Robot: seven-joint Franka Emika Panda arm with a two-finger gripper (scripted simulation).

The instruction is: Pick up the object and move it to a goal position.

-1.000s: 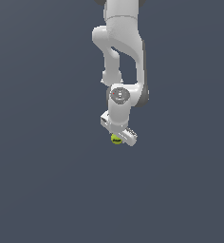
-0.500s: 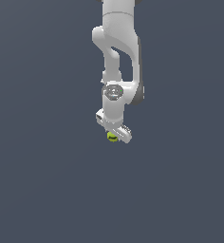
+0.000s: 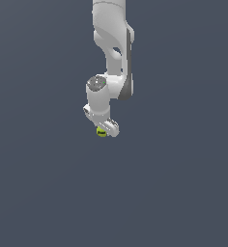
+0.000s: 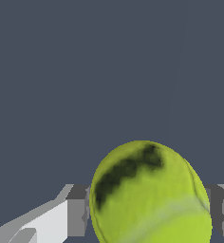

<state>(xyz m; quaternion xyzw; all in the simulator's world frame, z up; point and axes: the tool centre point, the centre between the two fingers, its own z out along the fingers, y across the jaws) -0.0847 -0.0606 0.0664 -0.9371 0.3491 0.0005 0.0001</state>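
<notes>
We saw the claw (image 3: 102, 131) clamped on the ball (image 3: 101, 132), a finger (image 4: 76, 211) pressing each side. We noted its dark mark (image 4: 126, 169), plain grey all around.

Surface (image 3: 43, 193): uniform dark slate-grey plane, filling the background of both the exterior view and the wrist view. No edges, seams or markings visible. Whether it is floor or tabletop cannot be told. Texture: flat, matte, unshaded.
</notes>
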